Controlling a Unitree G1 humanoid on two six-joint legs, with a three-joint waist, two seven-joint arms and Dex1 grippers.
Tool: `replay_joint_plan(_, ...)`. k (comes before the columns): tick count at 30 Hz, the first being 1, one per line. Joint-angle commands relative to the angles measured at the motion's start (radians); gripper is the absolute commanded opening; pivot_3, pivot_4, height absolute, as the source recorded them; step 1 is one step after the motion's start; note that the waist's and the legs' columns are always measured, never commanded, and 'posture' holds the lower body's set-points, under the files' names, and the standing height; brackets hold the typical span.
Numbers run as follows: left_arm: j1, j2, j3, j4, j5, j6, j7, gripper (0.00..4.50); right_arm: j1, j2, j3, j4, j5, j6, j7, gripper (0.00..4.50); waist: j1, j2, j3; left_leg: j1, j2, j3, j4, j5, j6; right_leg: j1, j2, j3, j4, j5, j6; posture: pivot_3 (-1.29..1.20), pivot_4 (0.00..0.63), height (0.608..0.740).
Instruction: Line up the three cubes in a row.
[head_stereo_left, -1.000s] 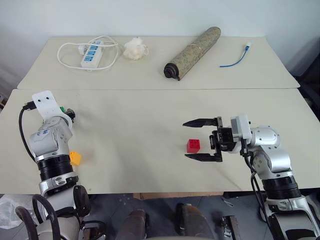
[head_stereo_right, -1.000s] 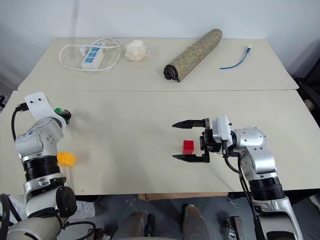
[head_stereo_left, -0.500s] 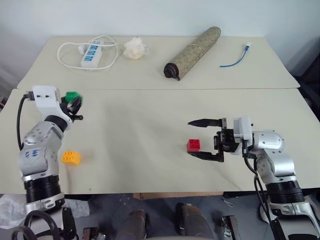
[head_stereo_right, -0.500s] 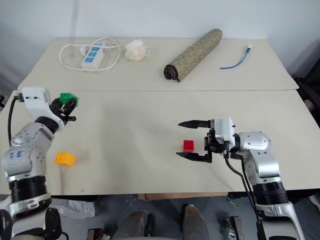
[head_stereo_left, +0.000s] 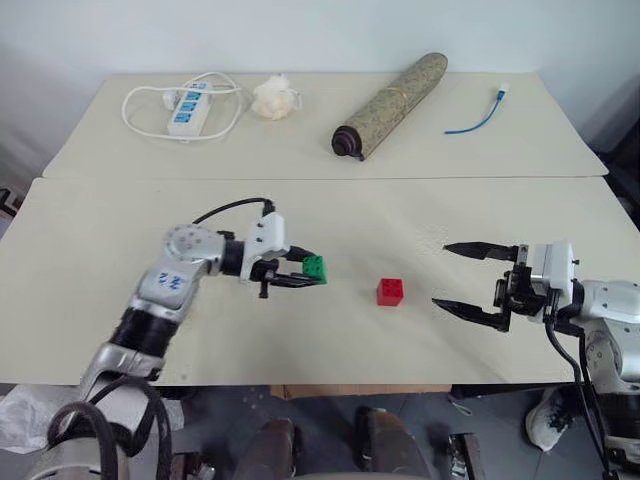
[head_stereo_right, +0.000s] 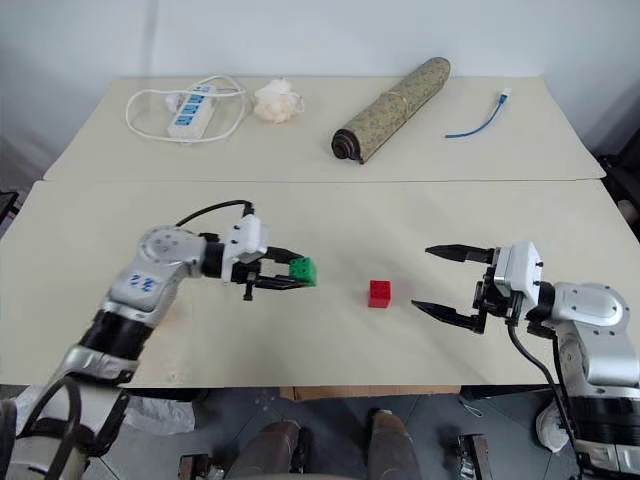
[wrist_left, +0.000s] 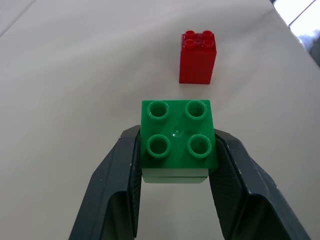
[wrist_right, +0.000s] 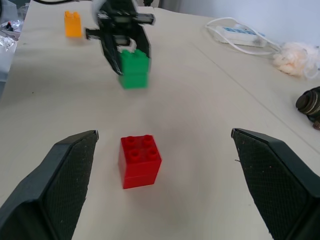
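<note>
Between textured black fingers, left pincer (wrist_left: 175, 165) clamps studded green cube (wrist_left: 177, 137); right pincer (head_stereo_left: 470, 282) gapes.

My head stereo pair looks forward and down over the table (head_stereo_left: 320, 330). Left wrist cam sits close on the green cube (wrist_left: 177, 135); right wrist cam faces it across the red cube (wrist_right: 140, 161).

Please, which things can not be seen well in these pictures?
- Orange cube: small and far in the right wrist view; studs not countable.
- Green cube: the left gripper covers its sides in the left wrist view.
- Roll: cut off by the right wrist view's edge.
</note>
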Motion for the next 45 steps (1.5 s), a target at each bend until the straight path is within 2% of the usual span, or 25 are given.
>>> replay_joint_plan(1, -0.038, -0.035, -0.028, 0.075, 0.048, -0.045, -0.018, 1.49, 0.049, 0.002, -0.029, -0.090, 0.035, 0.011, -0.024, 4.50, 0.003, 0.000, 0.000, 0.000, 0.000, 0.000, 0.000, 0.000, 0.000, 0.000, 0.000, 0.000, 0.000, 0.000, 0.000, 0.00, 0.150, 0.740)
replay_joint_plan(6, -0.026, -0.022, -0.022, 0.056, 0.078, 0.011, -0.011, 1.49, 0.113, 0.004, -0.029, -0.126, 0.035, 0.012, -0.043, 4.50, 0.003, -0.001, 0.001, 0.000, -0.001, 0.001, 0.002, 0.000, 0.002, 0.001, 0.000, 0.002, 0.001, 0.001, 0.002, 0.00, 0.150, 0.740)
replay_joint_plan(10, 0.021, 0.018, -0.037, -0.062, 0.082, 0.097, -0.027, 1.49, 0.113, 0.012, -0.011, -0.126, 0.029, 0.006, -0.057, 4.50, 0.001, -0.001, 0.001, 0.001, 0.000, 0.001, 0.003, 0.000, 0.002, 0.001, -0.001, 0.005, 0.001, 0.001, 0.002, 0.00, 0.150, 0.740)
replay_joint_plan(16, 0.058, 0.034, -0.030, -0.166, 0.108, 0.236, 0.048, 1.49, 0.081, 0.024, 0.019, -0.097, 0.021, -0.003, -0.051, 4.50, 0.004, -0.001, 0.001, 0.001, 0.000, 0.000, 0.004, 0.000, 0.002, 0.002, -0.002, 0.007, 0.001, 0.001, 0.002, 0.00, 0.150, 0.740)
replay_joint_plan(17, 0.059, 0.028, -0.026, -0.172, 0.114, 0.238, 0.070, 2.21, 0.072, 0.026, 0.025, -0.090, 0.018, -0.004, -0.048, 4.50, 0.004, -0.001, 0.001, 0.001, 0.000, 0.000, 0.004, 0.000, 0.002, 0.002, -0.002, 0.008, 0.001, 0.001, 0.002, 0.00, 0.150, 0.740)
replay_joint_plan(20, 0.057, 0.019, -0.007, -0.196, 0.116, 0.241, 0.108, 3.05, 0.047, 0.025, 0.043, -0.077, 0.013, -0.005, -0.031, 4.50, 0.004, -0.002, 0.001, 0.001, 0.000, -0.001, 0.004, 0.000, 0.002, 0.002, -0.002, 0.008, 0.000, 0.001, 0.002, 0.00, 0.150, 0.740)
replay_joint_plan(24, 0.083, 0.064, 0.064, -0.291, 0.061, 0.230, 0.099, 4.29, -0.020, 0.029, 0.087, -0.052, 0.023, 0.000, 0.014, 4.50, 0.003, -0.002, 0.001, -0.001, 0.000, -0.002, 0.004, 0.000, 0.002, 0.001, -0.003, 0.008, 0.000, 0.001, 0.002, 0.00, 0.150, 0.740)
replay_joint_plan(25, 0.101, 0.084, 0.091, -0.318, 0.047, 0.232, 0.098, 4.47, -0.038, 0.038, 0.100, -0.049, 0.027, 0.003, 0.018, 4.50, 0.003, -0.002, 0.001, -0.001, 0.000, -0.002, 0.004, 0.000, 0.002, 0.001, -0.003, 0.008, 0.000, 0.001, 0.002, 0.00, 0.150, 0.740)
replay_joint_plan(28, 0.222, 0.171, 0.287, -0.438, -0.062, 0.209, 0.089, 4.47, -0.100, 0.080, 0.161, -0.087, 0.073, 0.069, 0.030, 4.50, -0.024, -0.002, 0.001, 0.000, 0.001, -0.002, 0.003, 0.000, 0.000, 0.001, -0.004, 0.008, -0.002, 0.001, 0.002, 0.00, 0.150, 0.740)
replay_joint_plan(30, 0.276, 0.194, 0.383, -0.490, -0.132, 0.233, 0.109, 4.47, -0.120, 0.099, 0.179, -0.104, 0.089, 0.092, 0.033, 4.50, -0.022, -0.002, 0.001, 0.000, 0.004, -0.004, 0.001, 0.000, -0.002, 0.001, -0.004, 0.007, -0.002, 0.000, 0.000, 0.00, 0.150, 0.740)
replay_joint_plan(32, 0.379, 0.204, 0.596, -0.532, -0.200, 0.252, 0.189, 4.47, -0.148, 0.131, 0.215, -0.131, 0.101, 0.107, 0.037, 4.50, -0.022, -0.001, 0.002, 0.000, 0.004, -0.006, 0.001, 0.000, -0.002, 0.001, -0.004, 0.006, -0.004, 0.000, -0.001, 0.00, 0.150, 0.740)
replay_joint_plan(33, 0.455, 0.186, 0.747, -0.547, -0.274, 0.291, 0.233, 4.47, -0.170, 0.159, 0.231, -0.137, 0.095, 0.094, 0.032, 4.50, -0.028, -0.001, 0.002, 0.000, 0.004, -0.006, 0.001, 0.000, -0.002, 0.001, -0.004, 0.006, -0.004, 0.000, -0.001, 0.00, 0.150, 0.740)
replay_joint_plan(35, 0.560, 0.157, 0.915, -0.558, -0.358, 0.310, 0.278, 4.47, -0.195, 0.190, 0.246, -0.139, 0.085, 0.074, 0.032, 4.50, -0.030, -0.001, 0.002, 0.000, 0.005, -0.006, 0.000, 0.000, -0.003, 0.001, -0.003, 0.006, -0.002, -0.001, -0.001, 0.00, 0.150, 0.740)
replay_joint_plan(36, 0.655, 0.142, 0.996, -0.550, -0.354, 0.281, 0.282, 4.47, -0.208, 0.194, 0.260, -0.146, 0.082, 0.080, 0.041, 4.50, -0.030, -0.001, 0.002, 0.000, 0.005, -0.007, 0.000, -0.001, -0.003, 0.001, -0.003, 0.005, -0.003, -0.001, -0.001, 0.00, 0.150, 0.740)
replay_joint_plan(40, 0.919, 0.083, 1.180, -0.525, -0.373, 0.214, 0.282, 4.47, -0.246, 0.199, 0.289, -0.164, 0.100, 0.128, 0.056, 4.50, -0.021, -0.002, 0.002, 0.000, 0.004, -0.007, -0.002, -0.002, -0.001, 0.003, -0.005, 0.005, -0.006, -0.001, -0.002, 0.00, 0.150, 0.740)
replay_joint_plan(42, 1.044, 0.039, 1.276, -0.450, -0.410, 0.200, 0.271, 4.47, -0.269, 0.202, 0.312, -0.166, 0.088, 0.123, 0.078, 4.50, -0.014, -0.004, 0.001, 0.000, 0.003, -0.009, -0.002, -0.002, -0.001, 0.004, -0.006, 0.003, -0.009, -0.001, -0.002, 0.00, 0.150, 0.740)
replay_joint_plan(45, 1.168, -0.003, 1.339, -0.408, -0.466, 0.224, 0.270, 4.47, -0.290, 0.210, 0.328, -0.164, 0.083, 0.121, 0.087, 4.50, -0.016, -0.006, 0.000, 0.001, 0.002, -0.010, -0.002, -0.003, 0.000, 0.005, -0.007, 0.003, -0.012, -0.001, -0.002, 0.00, 0.150, 0.740)
